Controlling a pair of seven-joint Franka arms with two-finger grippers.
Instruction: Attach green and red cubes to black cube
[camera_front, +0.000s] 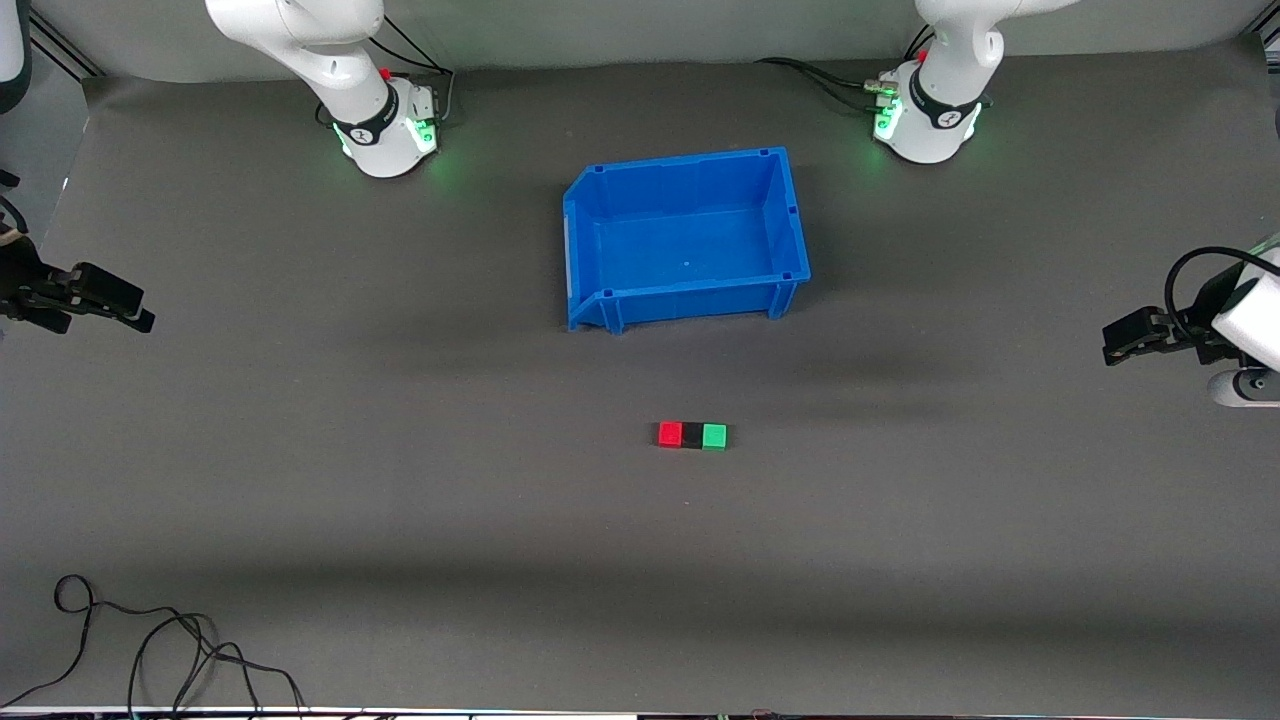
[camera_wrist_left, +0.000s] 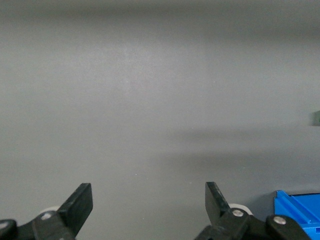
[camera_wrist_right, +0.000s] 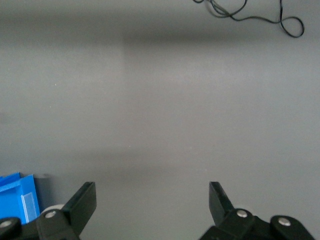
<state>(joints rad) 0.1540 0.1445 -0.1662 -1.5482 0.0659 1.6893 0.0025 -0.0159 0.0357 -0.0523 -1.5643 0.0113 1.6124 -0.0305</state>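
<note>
The red cube (camera_front: 670, 434), the black cube (camera_front: 692, 435) and the green cube (camera_front: 714, 436) sit in one touching row on the grey table, black in the middle, red toward the right arm's end, green toward the left arm's end. My right gripper (camera_front: 140, 318) waits at the right arm's end of the table, open and empty, well apart from the cubes; its wrist view shows it (camera_wrist_right: 152, 200) over bare table. My left gripper (camera_front: 1110, 345) waits at the left arm's end, open and empty, and its wrist view shows it (camera_wrist_left: 149, 200) over bare table.
An empty blue bin (camera_front: 680, 300) stands farther from the front camera than the cubes, between the two arm bases. Its corner shows in the left wrist view (camera_wrist_left: 300, 207) and the right wrist view (camera_wrist_right: 17, 197). A black cable (camera_front: 150, 650) lies near the front edge.
</note>
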